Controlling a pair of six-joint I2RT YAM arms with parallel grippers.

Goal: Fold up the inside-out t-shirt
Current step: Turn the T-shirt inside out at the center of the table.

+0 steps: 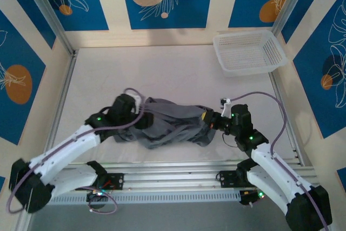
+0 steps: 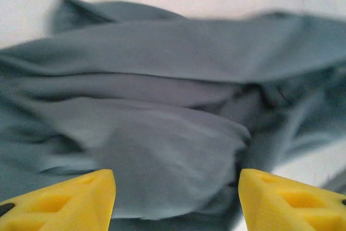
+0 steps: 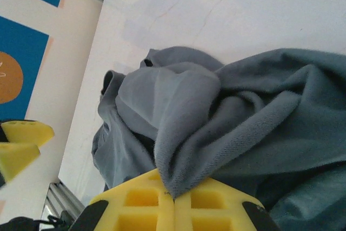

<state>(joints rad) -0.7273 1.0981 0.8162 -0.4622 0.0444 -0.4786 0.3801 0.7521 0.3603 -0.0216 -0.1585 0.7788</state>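
Top external: both arms point(image 1: 70, 150) raised at t-shirt point(image 1: 173, 125)

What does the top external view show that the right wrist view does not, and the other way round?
Top external view: the white basket at the far right corner of the table, and the t-shirt reaching from under and left of the left gripper to the right gripper.
Right wrist view: a fold of cloth pinched between the right gripper's shut fingers.
Shared: the dark grey t-shirt, crumpled on the white table.
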